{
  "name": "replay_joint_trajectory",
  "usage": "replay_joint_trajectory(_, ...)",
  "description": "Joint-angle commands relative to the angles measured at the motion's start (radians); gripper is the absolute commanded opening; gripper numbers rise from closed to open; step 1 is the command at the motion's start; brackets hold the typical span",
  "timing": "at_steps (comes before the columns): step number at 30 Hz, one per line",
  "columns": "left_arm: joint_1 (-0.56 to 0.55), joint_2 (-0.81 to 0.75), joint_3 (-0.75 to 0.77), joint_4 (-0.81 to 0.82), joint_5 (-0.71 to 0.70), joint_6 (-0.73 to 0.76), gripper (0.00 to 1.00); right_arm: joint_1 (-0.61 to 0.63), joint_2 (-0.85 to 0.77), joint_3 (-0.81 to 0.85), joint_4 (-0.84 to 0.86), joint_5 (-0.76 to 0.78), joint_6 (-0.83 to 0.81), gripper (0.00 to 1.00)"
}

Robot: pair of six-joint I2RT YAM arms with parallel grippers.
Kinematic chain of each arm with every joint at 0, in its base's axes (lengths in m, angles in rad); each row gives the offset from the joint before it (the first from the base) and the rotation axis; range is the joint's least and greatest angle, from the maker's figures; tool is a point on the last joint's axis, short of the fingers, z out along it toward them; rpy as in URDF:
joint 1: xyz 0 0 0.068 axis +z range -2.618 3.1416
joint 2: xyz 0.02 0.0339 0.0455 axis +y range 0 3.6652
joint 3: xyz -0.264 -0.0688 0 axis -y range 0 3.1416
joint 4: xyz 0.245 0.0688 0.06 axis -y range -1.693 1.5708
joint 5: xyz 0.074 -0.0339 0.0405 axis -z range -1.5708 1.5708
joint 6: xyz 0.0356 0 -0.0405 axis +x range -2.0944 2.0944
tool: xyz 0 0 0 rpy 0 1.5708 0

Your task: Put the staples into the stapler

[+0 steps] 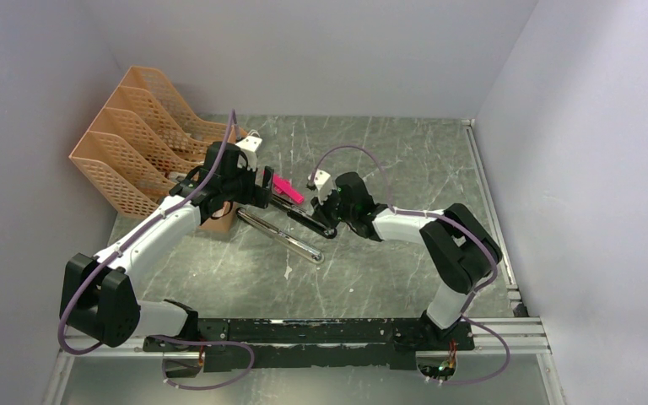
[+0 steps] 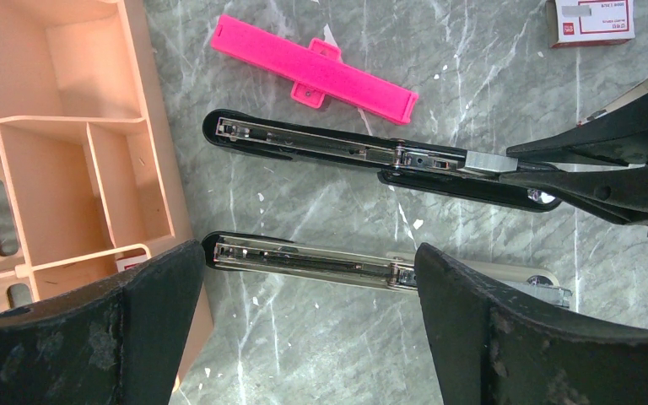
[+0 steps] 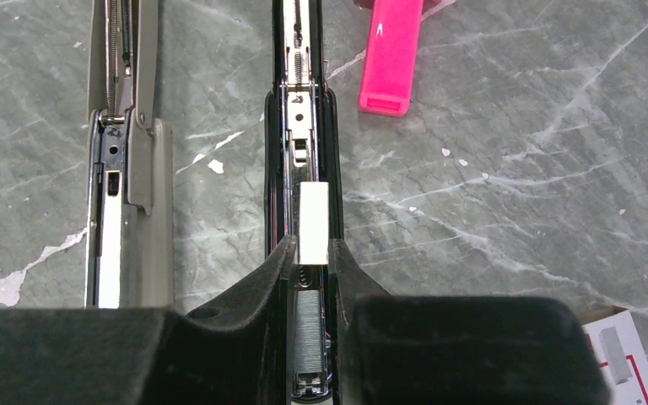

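Right gripper point(image 3: 310, 257) is pinched on the staples point(image 3: 312, 224) — strip sits over the stapler point(image 3: 299, 110) rail, looks not yet seated. Left gripper point(image 2: 308, 251) hangs wide open just beside. Left for you, imo: slide strip in & shut the top.

The stapler point(image 2: 321, 145) lay on the table point(image 2: 304, 354), between a second stapler point(image 2: 321, 261) and the plastic piece point(image 2: 312, 67), all three roughly parallel. The staples point(image 2: 489, 162) sat on its rail at the end nearer the staple box point(image 2: 591, 21); the organiser point(image 2: 67, 143) stood beside the staplers' opposite ends.
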Motion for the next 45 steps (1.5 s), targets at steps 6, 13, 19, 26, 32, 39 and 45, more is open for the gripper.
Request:
replay_joint_trajectory(6,-0.004,-0.009,0.000,0.027,-0.008,0.009,0.98,-0.001,0.011,0.026,-0.034,0.025,-0.012,0.00)
replay_joint_trajectory(13,-0.005,-0.009,0.000,0.027,-0.007,0.009,0.98,0.007,0.013,0.035,-0.060,0.032,-0.023,0.00)
replay_joint_trajectory(19,-0.004,-0.009,0.000,0.027,-0.007,0.010,0.98,0.017,0.009,0.040,-0.068,0.067,-0.029,0.00)
replay_joint_trajectory(26,-0.005,-0.009,0.000,0.028,-0.008,0.009,0.98,0.021,-0.005,0.038,-0.063,0.107,-0.029,0.00)
replay_joint_trajectory(32,-0.005,-0.011,-0.001,0.027,-0.007,0.010,0.98,0.024,-0.036,0.012,-0.012,0.125,-0.015,0.00)
replay_joint_trajectory(39,-0.005,-0.013,-0.002,0.029,-0.006,0.010,0.98,0.024,-0.090,-0.038,0.077,0.092,-0.004,0.00)
replay_joint_trajectory(45,-0.005,-0.014,-0.002,0.029,-0.003,0.009,0.98,0.024,-0.079,-0.031,0.052,0.030,-0.021,0.00)
